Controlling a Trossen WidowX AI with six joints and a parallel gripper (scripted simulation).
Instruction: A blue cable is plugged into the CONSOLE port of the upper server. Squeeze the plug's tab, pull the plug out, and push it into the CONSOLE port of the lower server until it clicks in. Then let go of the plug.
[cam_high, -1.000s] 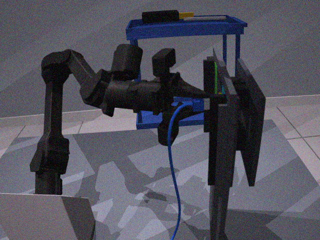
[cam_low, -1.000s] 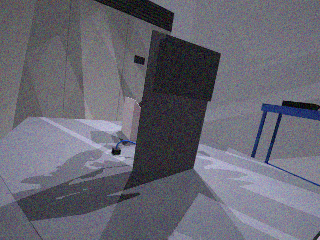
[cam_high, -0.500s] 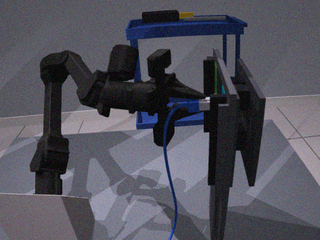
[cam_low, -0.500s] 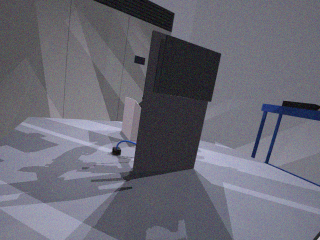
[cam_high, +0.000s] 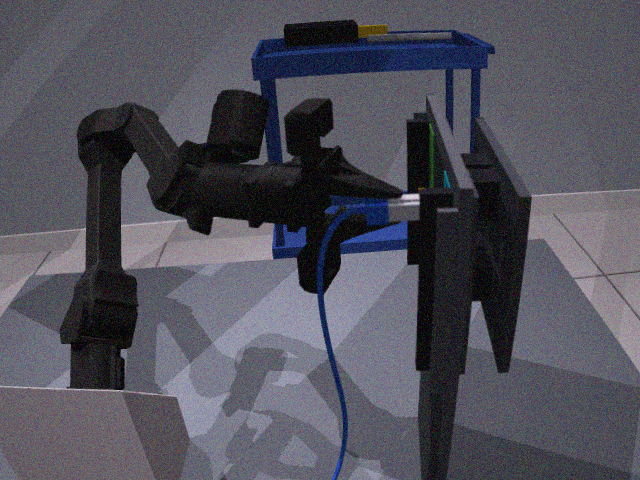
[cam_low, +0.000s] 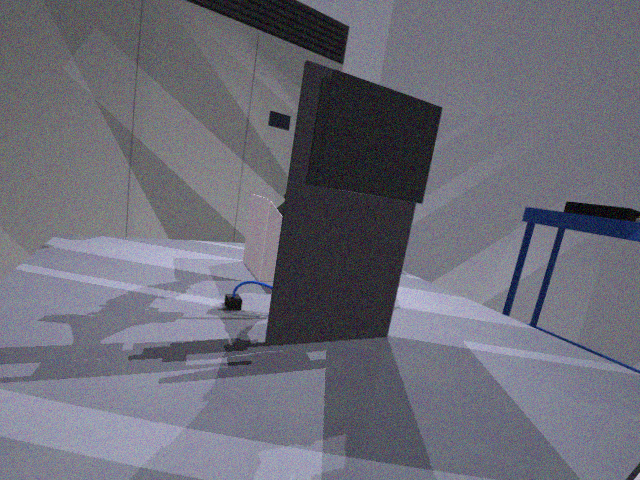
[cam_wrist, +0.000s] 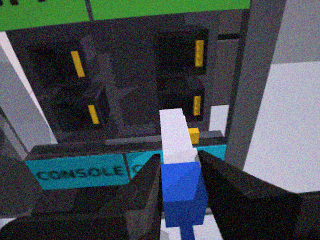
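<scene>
While the black arm (cam_high: 232, 191) is reaching across over the bench (cam_high: 382, 330) (cam_low: 258, 413), its pincer (cam_high: 400, 209) (cam_wrist: 178, 158) is pinching the plug (cam_high: 385, 210) (cam_wrist: 184, 187). The two dark fingers are squeezing it from both sides. The plug is showing a blue back part and a white front part. In the wrist view, its white end is sticking out past the fingers. It is pointing at the dark front of the server stand (cam_high: 452, 289) (cam_low: 341, 263). The white end is looking very near the stand in the top view, but I cannot tell if any of it is sitting inside a hole.

The blue cable (cam_high: 330, 341) (cam_low: 250, 282) (cam_wrist: 187, 232) is coming out of the back of the plug, bending over and hanging down in a long curve. In the exterior view, it is running to a small black block (cam_low: 233, 302) on the bench.

In the wrist view, dark square ports (cam_wrist: 181, 50) with yellow bits are sitting below a green strip (cam_wrist: 170, 7). A light blue label (cam_wrist: 80, 171) is lying lower down and is saying CONSOLE. The plug is covering part of the next label.

Behind the bench, a blue cart (cam_high: 372, 62) (cam_low: 532, 215) is holding a long black thing (cam_high: 320, 33) (cam_low: 599, 210) on top. A yellow piece (cam_high: 372, 31) is lying beside it.
</scene>
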